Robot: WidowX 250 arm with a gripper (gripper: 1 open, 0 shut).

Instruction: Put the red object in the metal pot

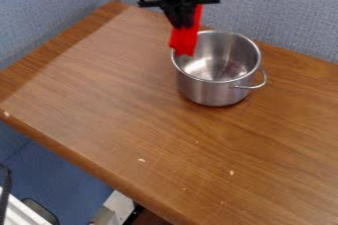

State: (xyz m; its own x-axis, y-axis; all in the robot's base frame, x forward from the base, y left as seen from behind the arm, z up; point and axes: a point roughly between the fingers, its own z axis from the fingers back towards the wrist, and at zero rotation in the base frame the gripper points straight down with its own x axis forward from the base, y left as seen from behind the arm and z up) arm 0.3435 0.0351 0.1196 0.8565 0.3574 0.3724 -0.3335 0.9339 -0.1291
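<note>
Mostly bare wood on the left: the desk [93,101] carries nothing there, so nothing on that side can snag you.

Moving right, your gripper [183,24] hangs at the far side of the desk, its fingers clenched on the upper end of the red object [184,39]. The block hangs nearly upright below them, lower end down. That lower end sits at the far-left part of the rim of the metal pot [218,68]; from this single view you cannot tell whether it clears the rim or is level with it.

Risks from here, as judgement:
- Rim strike. If the block's tip is below the rim line and you carry on to the right, it catches the rolled edge, and either twists in the fingers or shoves the pot.
- Early release. Let go now and the block likely lands on the rim, then tips out to the left onto the desk.
- Fit. The block looks about as long as the pot is wide, so dropped upright it may end leaning on the wall, or bounce off the steel bottom.
- Pot shift. The pot looks light and nothing holds it; any nudge slides it toward the right edge.
</note>
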